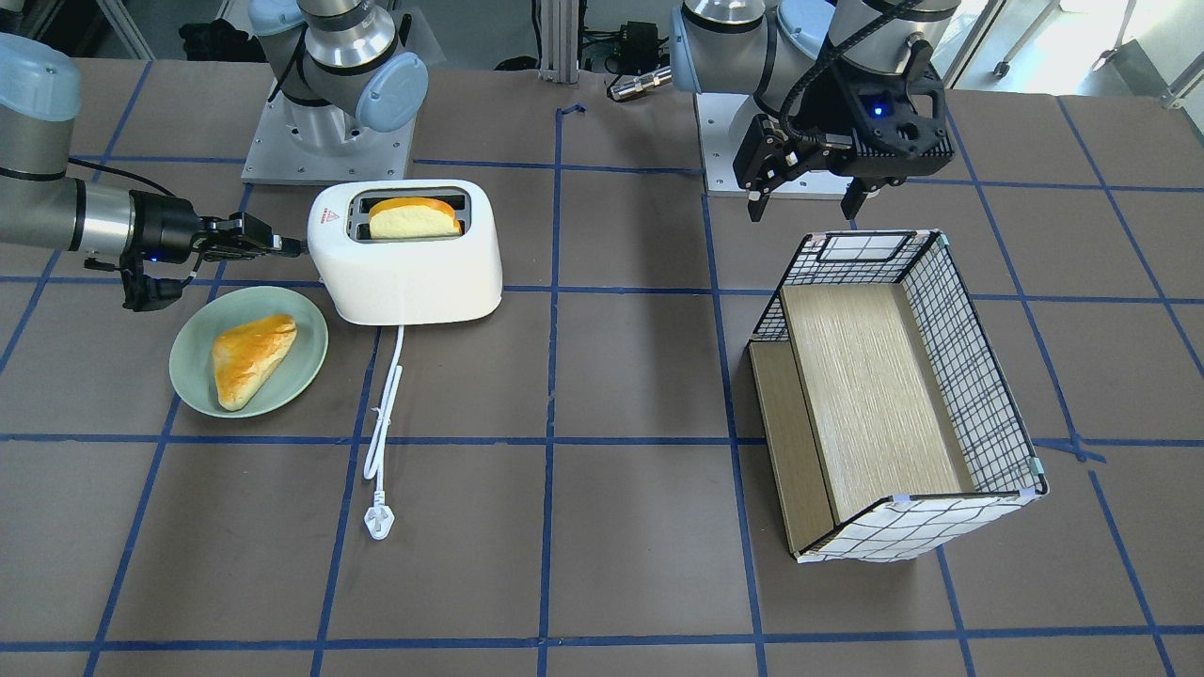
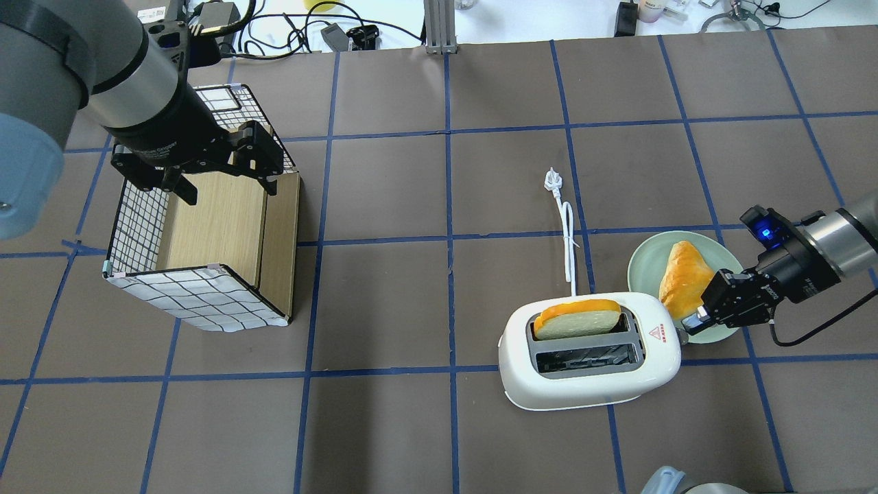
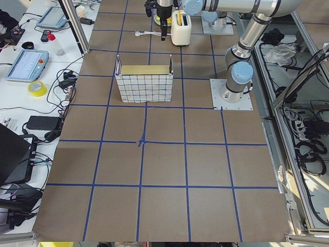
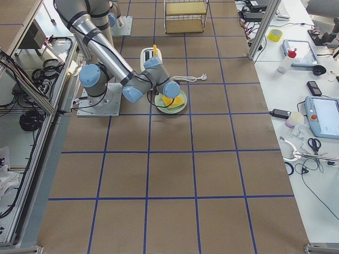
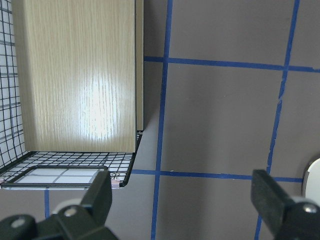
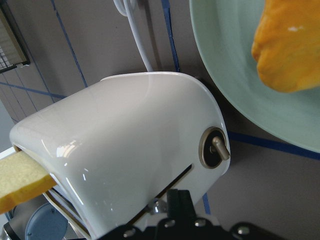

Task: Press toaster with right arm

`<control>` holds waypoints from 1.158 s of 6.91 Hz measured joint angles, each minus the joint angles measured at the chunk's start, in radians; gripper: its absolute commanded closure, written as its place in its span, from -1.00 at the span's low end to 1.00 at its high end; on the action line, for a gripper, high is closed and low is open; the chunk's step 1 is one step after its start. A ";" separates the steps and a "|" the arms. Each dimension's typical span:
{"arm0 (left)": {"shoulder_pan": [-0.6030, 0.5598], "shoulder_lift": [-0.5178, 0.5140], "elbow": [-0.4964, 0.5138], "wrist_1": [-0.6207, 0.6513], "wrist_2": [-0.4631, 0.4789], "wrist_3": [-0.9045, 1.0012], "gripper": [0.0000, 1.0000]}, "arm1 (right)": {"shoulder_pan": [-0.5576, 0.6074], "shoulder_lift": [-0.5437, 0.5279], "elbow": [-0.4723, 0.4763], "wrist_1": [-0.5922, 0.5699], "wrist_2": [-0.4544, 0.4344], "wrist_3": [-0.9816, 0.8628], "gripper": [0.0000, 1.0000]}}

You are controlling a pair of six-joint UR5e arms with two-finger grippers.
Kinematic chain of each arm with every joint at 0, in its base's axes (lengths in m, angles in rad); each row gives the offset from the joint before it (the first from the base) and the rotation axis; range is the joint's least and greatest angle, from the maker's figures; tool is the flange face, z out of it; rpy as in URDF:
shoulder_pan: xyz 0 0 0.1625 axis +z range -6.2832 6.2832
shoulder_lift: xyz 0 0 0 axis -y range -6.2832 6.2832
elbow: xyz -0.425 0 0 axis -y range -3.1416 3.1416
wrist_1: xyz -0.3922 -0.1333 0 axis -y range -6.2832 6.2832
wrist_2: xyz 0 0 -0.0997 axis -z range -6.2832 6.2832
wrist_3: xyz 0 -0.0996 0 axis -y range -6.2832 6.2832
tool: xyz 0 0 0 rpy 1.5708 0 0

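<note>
Front view: toaster (image 1: pixel 404 259) stands upright on the table (image 1: pixel 640 395), in the robot's right half, with a bread slice (image 1: pixel 414 218) sticking up out of one slot. Right arm (image 1: pixel 56 212) is low and level. Right gripper (image 1: pixel 290 247) has its jaws pinched together on nothing, tip against the toaster's end face. Green plate (image 1: pixel 306 324) with a pastry (image 1: pixel 252 360) sits just beside the toaster. Cord (image 1: pixel 388 395) trails over the table to the plug (image 1: pixel 381 523), lying loose. Left gripper (image 1: pixel 804 209) hangs above one end of a wire basket (image 1: pixel 974 376), jaws spread, empty. Overhead: right gripper (image 2: pixel 689 328) reaches over the plate's rim (image 2: pixel 645 264) and meets the toaster (image 2: pixel 590 367) at the end with the red triangle sticker (image 2: pixel 657 334). The slice is in the slot farther from the robot. Left gripper (image 2: pixel 230 194) is over the basket (image 2: pixel 192 302), well apart from the toaster. Left side view: toaster (image 3: pixel 181 28) is small at the far end, beyond the basket (image 3: pixel 144 87); too small to read either gripper. Right side view: right arm (image 4: pixel 114 61) bends down over the plate (image 4: pixel 177 109), toaster (image 4: pixel 148 57) just behind; gripper hidden. Left wrist: fingers (image 5: pixel 100 195) wide apart, only table and a basket corner (image 5: pixel 75 75) below. Right wrist: toaster fills the middle of the frame. The closed gripper (image 6: pixel 179 200) sits at the lower end of the lever slot (image 6: pixel 182 175), near a round dial (image 6: pixel 215 147); can't tell if it touches the lever.
</note>
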 measured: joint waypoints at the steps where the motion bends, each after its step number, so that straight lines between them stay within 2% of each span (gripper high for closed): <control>1: 0.000 0.000 0.000 0.000 0.000 0.000 -1.00 | 0.000 -0.009 -0.031 0.008 -0.002 0.030 -0.52; 2: 0.000 0.000 0.000 0.000 0.000 0.000 -1.00 | 0.000 -0.021 -0.062 0.010 -0.003 0.080 -1.00; 4: 0.000 0.000 -0.001 0.000 0.000 0.000 -1.00 | 0.004 -0.034 -0.123 0.006 -0.016 0.166 -1.00; 8: 0.000 0.000 -0.001 0.000 0.000 0.000 -1.00 | 0.047 -0.075 -0.302 -0.001 -0.177 0.338 -1.00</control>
